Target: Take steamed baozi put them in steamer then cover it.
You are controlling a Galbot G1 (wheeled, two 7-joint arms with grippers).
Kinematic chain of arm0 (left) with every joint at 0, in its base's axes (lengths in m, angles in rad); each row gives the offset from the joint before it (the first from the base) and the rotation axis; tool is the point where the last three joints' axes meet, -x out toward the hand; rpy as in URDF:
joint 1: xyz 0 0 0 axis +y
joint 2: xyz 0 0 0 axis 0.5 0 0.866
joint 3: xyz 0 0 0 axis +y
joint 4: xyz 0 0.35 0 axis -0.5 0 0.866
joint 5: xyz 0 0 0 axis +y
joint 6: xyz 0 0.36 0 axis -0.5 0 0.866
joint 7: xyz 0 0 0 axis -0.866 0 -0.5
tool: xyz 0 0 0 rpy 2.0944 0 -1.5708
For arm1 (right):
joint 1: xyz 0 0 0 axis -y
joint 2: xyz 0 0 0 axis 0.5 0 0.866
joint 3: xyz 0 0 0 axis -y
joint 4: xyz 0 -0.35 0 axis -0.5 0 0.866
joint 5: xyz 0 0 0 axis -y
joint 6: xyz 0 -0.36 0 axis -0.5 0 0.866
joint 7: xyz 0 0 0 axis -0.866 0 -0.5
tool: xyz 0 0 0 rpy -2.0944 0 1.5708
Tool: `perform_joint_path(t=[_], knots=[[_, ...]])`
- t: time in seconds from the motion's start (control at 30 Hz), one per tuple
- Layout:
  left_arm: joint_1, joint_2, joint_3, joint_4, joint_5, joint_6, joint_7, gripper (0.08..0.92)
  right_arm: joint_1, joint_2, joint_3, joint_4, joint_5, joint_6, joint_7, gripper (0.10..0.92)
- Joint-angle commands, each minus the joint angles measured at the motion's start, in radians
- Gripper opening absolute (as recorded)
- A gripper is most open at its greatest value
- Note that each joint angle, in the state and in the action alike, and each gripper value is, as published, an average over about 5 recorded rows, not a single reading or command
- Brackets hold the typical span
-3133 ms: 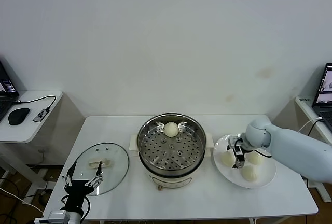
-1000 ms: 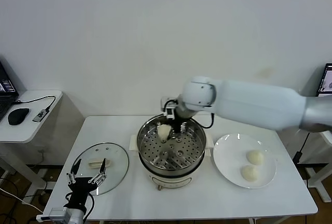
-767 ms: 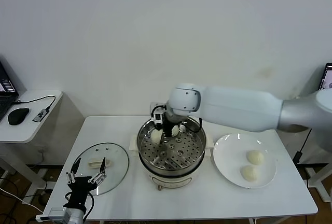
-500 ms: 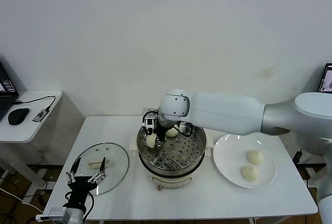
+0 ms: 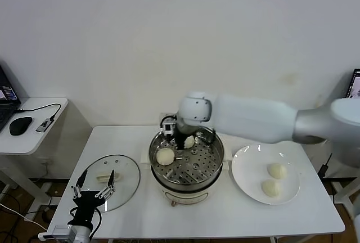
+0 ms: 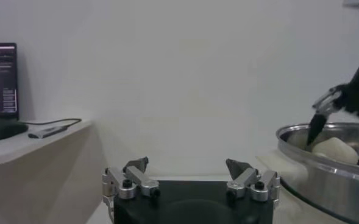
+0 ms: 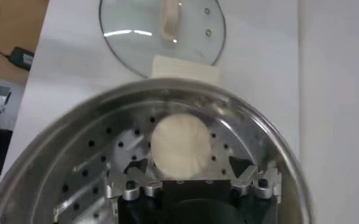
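Since half a second ago, the right gripper [image 5: 179, 139] has let go of a baozi [image 5: 165, 156] on the steamer [image 5: 186, 161] floor's left side; its fingers hang spread, empty, just behind it. Round, it has no long axis. Two baozi [image 5: 273, 179] sit on the plate [image 5: 247, 182], rightward, nearer this arm. The left gripper [image 5: 91, 189] idles open over the cover [image 5: 109, 182] on the bench [image 5: 225, 220].

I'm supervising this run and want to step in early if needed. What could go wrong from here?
The right gripper is moving away open, near the steamer's rim, close behind the bun it just set down; lifting out carelessly could nudge that bun or clip the rim. Two buns wait on the plate, and the other bun inside lies close by, so later drops may crowd.
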Motion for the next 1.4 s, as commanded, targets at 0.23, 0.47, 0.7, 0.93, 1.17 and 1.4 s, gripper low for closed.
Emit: perform_joint_path(t=[0.23,0.47,0.7,0.93,1.17,1.4], knots=[[0.009,0.004,0.006,-0.001,0.009,-0.005,0.001,0.823,0.095,-0.617,-0.035,0.238,-0.316,0.274,-0.338,0.823],[0.018,0.001,0.005,-0.004,0.016,-0.013,0.001,0.823,-0.089,-0.748,0.062,0.223,-0.424,0.362,-0.334,0.823],[0.033,-0.002,0.005,-0.021,0.022,-0.015,0.003,0.823,-0.425,-0.785,0.323,0.157,-0.528,0.391,-0.290,0.823],[0.035,-0.008,0.008,-0.018,0.030,-0.015,0.003,0.823,-0.689,-0.738,0.498,0.106,-0.607,0.398,-0.233,0.823],[0.038,-0.009,0.009,-0.021,0.033,-0.016,0.006,0.823,-0.813,-0.681,0.588,0.037,-0.666,0.411,-0.192,0.823],[0.041,-0.010,0.007,-0.020,0.035,-0.020,0.007,0.823,-0.849,-0.623,0.622,-0.018,-0.680,0.424,-0.162,0.823]])
